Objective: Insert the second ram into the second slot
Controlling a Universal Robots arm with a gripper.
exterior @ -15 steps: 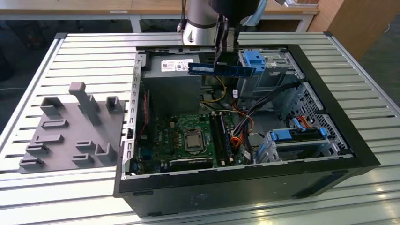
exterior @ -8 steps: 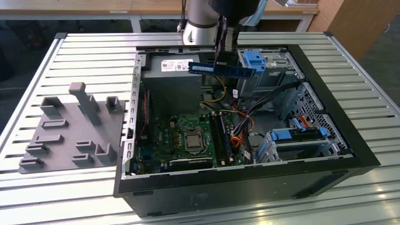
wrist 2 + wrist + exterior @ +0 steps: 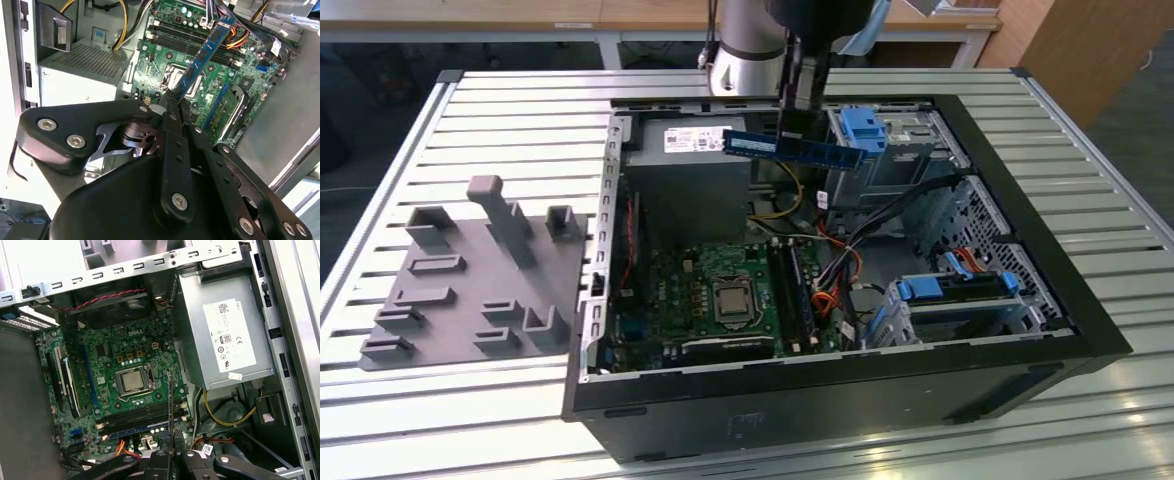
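A ribbed, silver metal table of long slats (image 3: pixel 494 120) carries the work. Behind it stand a pale wooden bench top (image 3: pixel 520 10) and, at the exterior view's right, a brown wooden panel (image 3: pixel 1081 50). On the slats at the exterior view's left lies a grey plastic fixture tray with upright posts and blocks (image 3: pixel 467 270). Beside it, an open black computer case (image 3: pixel 854 390) lies on its side with its inside facing up.

Inside the case are a green motherboard (image 3: pixel 720 290) with a square silver processor socket (image 3: pixel 132 381), a grey boxed power supply with a white label (image 3: pixel 225 340), and bright blue plastic drive-bay brackets (image 3: pixel 861 125). Yellow, red and black cables run between them. The long black memory slots (image 3: pixel 797 295) lie side by side next to the socket.

The arm's black gripper (image 3: pixel 797 125) hangs over the far part of the case. Its narrow fingers (image 3: pixel 170 107) are closed tight on the second ram (image 3: pixel 794 147), a thin blue-green circuit board strip with dark chips. The strip is held level and lengthwise in the air, above the power supply and near the upper blue bracket. It is well clear of the motherboard and not in any slot. In the second wrist view the ram (image 3: pixel 205 52) stretches away from the gripper (image 3: pixel 172 97) over the board. In the first wrist view the ram (image 3: pixel 171 400) appears edge-on, rising from the gripper (image 3: pixel 172 452) across the slots.
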